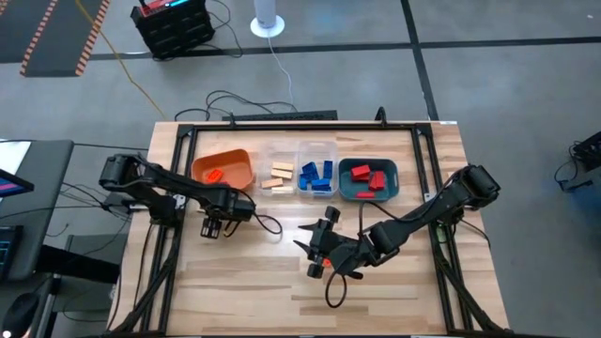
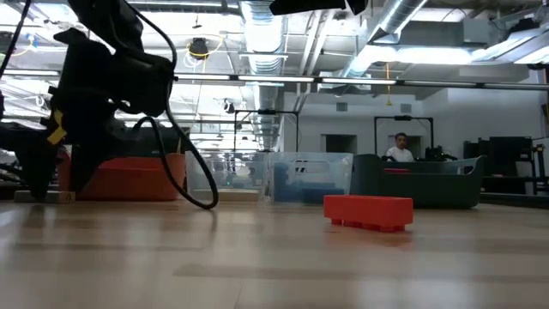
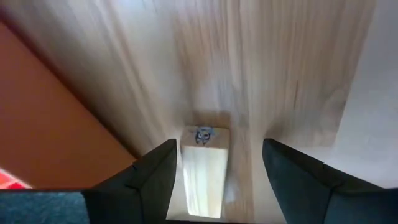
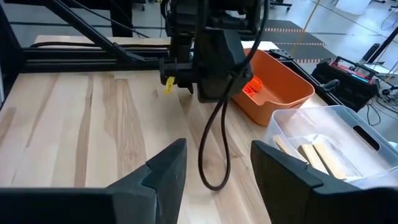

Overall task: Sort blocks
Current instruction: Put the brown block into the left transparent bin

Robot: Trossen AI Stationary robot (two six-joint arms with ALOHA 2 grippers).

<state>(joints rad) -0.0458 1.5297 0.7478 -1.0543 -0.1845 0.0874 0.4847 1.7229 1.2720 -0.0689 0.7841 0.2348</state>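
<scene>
Left hand (image 3: 214, 165) open, fingers straddling a tan block (image 3: 205, 177) on the table (image 3: 280, 62), poised to grip. Right hand (image 4: 214, 165) open, empty; red block (image 1: 326, 266) just beside it.

The tan block (image 3: 205, 177) between the left pincer (image 3: 214, 180) fingers is wholly in view.

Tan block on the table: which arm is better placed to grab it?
Left. The left pincer is open astride the tan block beside the orange tray. The right pincer is open and empty, mid-table.
</scene>
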